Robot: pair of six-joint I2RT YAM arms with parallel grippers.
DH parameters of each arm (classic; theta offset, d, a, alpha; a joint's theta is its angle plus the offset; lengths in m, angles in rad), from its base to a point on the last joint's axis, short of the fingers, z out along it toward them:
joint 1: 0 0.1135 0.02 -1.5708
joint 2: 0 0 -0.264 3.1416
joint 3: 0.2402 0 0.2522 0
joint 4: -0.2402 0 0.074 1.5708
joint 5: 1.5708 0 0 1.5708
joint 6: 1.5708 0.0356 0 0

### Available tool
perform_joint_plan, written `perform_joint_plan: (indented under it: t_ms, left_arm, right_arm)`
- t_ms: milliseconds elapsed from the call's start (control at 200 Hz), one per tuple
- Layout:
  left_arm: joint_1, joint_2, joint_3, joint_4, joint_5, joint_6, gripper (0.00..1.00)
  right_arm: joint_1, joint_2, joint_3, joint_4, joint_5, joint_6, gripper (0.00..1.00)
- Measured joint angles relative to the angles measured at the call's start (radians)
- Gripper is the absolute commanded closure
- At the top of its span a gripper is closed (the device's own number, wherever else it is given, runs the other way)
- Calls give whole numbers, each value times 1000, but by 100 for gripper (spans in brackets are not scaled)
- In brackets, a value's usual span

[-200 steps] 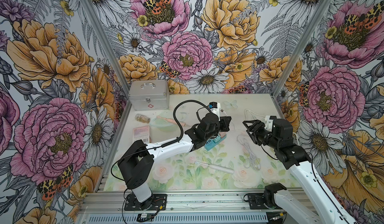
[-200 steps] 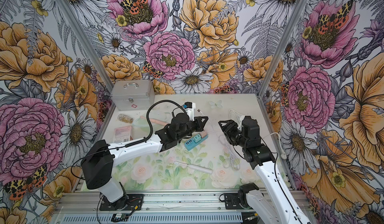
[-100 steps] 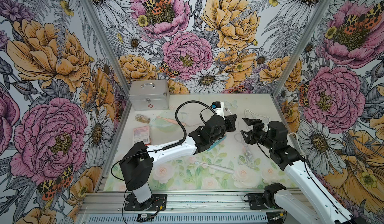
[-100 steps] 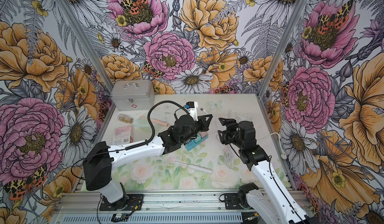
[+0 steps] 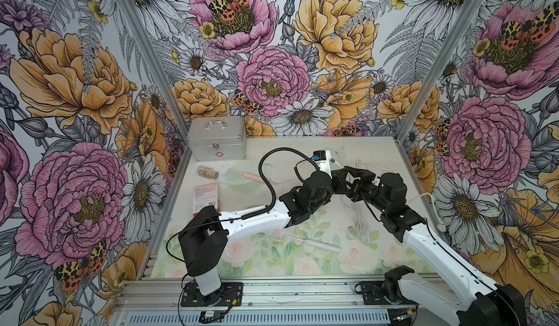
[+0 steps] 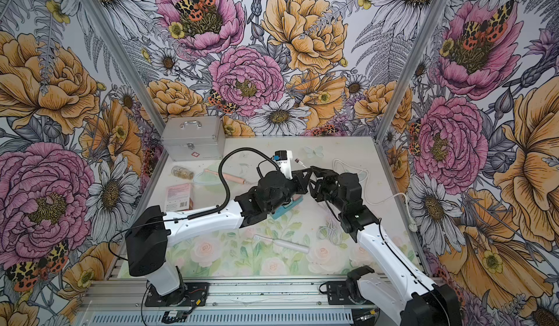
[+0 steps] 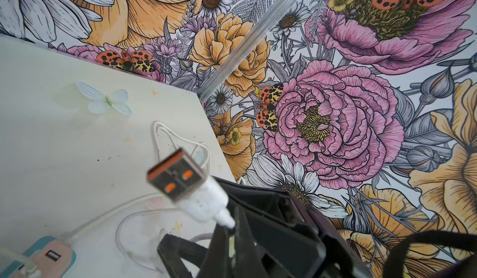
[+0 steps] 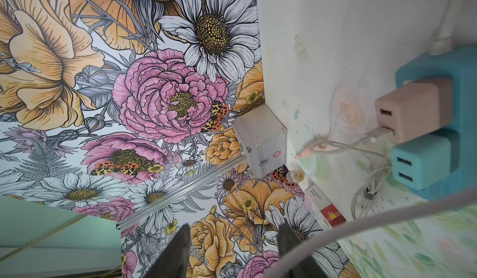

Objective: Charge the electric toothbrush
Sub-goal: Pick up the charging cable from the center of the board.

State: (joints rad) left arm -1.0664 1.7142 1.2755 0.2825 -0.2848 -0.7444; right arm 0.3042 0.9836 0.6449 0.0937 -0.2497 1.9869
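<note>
Arms drew together over the bench [image 5: 272, 149]; my left hand [image 7: 228, 229] pinches one plug [image 7: 178, 176], right hand [image 8: 235, 245] spread; two chargers [image 8: 413, 109], one white toothbrush [image 5: 311, 243].

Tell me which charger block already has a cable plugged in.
The pink block: a cable sits in one port. The teal block beside it shows both ports empty.

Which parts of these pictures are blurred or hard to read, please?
Left wrist view: the plug near the lens is soft, while the wallpaper behind is sharp. Right wrist view: the cable crossing the foreground is blurred; the pink charger is clear. Both top views: even light, no glare, but the pale toothbrush blends into the floral mat.
</note>
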Motion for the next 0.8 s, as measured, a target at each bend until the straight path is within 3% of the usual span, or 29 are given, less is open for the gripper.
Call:
perform_joint_plan:
  t_ms: [90, 335, 405, 460, 680, 796]
  left_arm:
    - [-2, 0, 0, 0, -2, 4, 100]
    - [-1, 0, -11, -1, -7, 15, 100]
    - [-1, 0, -12, -6, -7, 23, 74]
    - [-1, -2, -12, -13, -6, 45, 62]
    - [25, -113, -78, -119, 25, 155, 53]
    - [113, -249, -154, -213, 124, 242, 50]
  right_arm:
    - [-5, 0, -1, 15, 20, -6, 71]
    - [-10, -1, -7, 24, 72, -22, 94]
    - [-14, -1, -7, 23, 81, -43, 98]
    - [-19, -1, -6, 14, 86, -64, 100]
    - [-86, 0, 31, -104, 87, -225, 100]
    - [-124, 13, 93, -209, 61, -365, 100]
